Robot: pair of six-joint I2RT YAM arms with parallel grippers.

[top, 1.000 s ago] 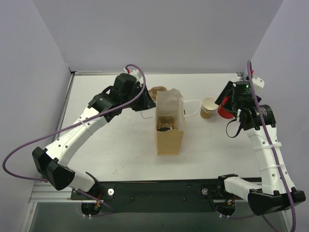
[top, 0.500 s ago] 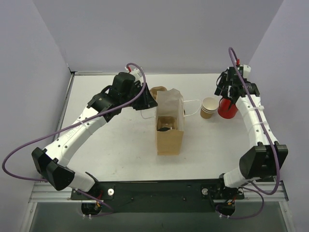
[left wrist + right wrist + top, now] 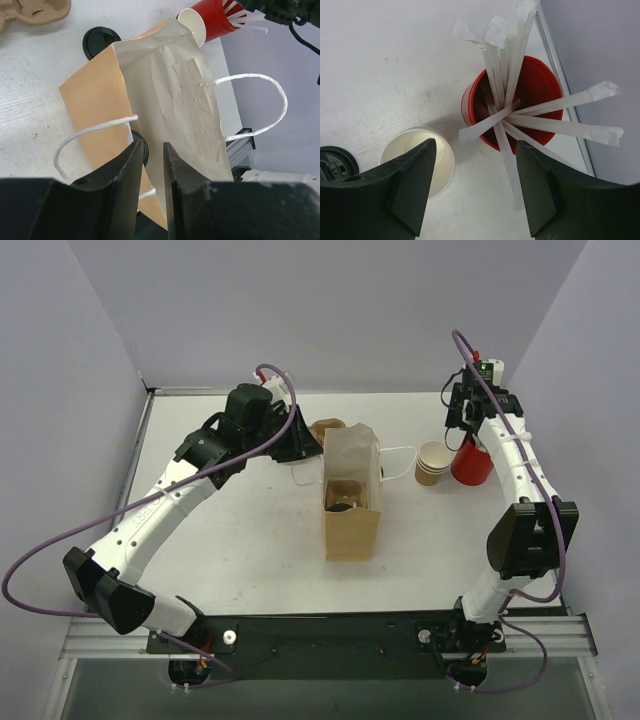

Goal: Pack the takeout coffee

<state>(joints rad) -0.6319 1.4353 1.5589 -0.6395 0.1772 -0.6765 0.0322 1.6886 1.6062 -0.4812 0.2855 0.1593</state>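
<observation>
A brown paper bag point(image 3: 351, 530) with white handles stands open mid-table. A takeout coffee's black lid point(image 3: 343, 503) shows inside it, the cup body hidden; the lid also shows in the left wrist view point(image 3: 143, 150). My left gripper point(image 3: 301, 439) is at the bag's far-left top corner. In the left wrist view, my left gripper point(image 3: 151, 162) has its jaws partly open just above the bag's rim point(image 3: 122, 80). My right gripper point(image 3: 468, 426) is open and empty. In the right wrist view, my right gripper point(image 3: 476, 142) hangs over the red cup's near rim.
The red cup point(image 3: 472, 466) point(image 3: 540, 80) holds several wrapped white straws. A stack of pale cream cups point(image 3: 432, 463) point(image 3: 422, 155) stands just left of it. A loose black lid point(image 3: 101, 41) lies on the table beyond the bag. A cardboard cup carrier point(image 3: 324, 429) sits behind the bag.
My right arm has swung back and stretched out, bringing its gripper from beside the red cup to above its far side. My left gripper shifted slightly towards the back.
</observation>
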